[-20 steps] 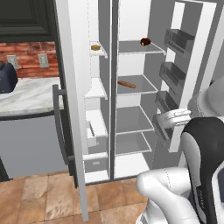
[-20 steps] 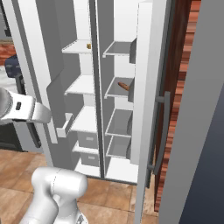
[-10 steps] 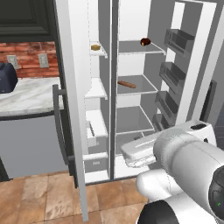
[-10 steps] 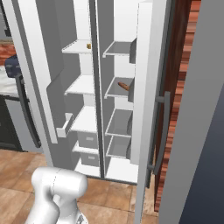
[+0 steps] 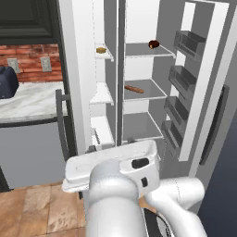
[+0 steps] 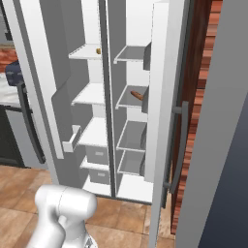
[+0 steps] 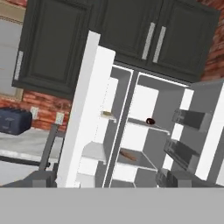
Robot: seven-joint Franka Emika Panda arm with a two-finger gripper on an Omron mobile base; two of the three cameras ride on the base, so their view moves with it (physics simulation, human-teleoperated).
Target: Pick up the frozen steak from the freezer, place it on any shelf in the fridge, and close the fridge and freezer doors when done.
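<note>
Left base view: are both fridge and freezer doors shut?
No. Both doors stand open, baring the freezer shelves and fridge shelves.

The fridge shelves (image 5: 143, 90) look like smooth, see-through grey glass with white rims, and the door bins (image 5: 185, 44) are a duller grey. The worktop (image 5: 28, 99) has a pale, veined marble finish. Behind it runs rough red brick (image 5: 28, 62). The floor (image 5: 37, 208) is warm, lightly mottled tile. The upper cabinets (image 7: 57, 41) are matt dark panels with brushed metal handles (image 7: 148, 41).

A home kitchen: beside the open fridge (image 5: 139, 92) run a marble counter (image 5: 28, 99), brick backsplash (image 5: 28, 58) and dark cabinets (image 7: 122, 30) above.
</note>
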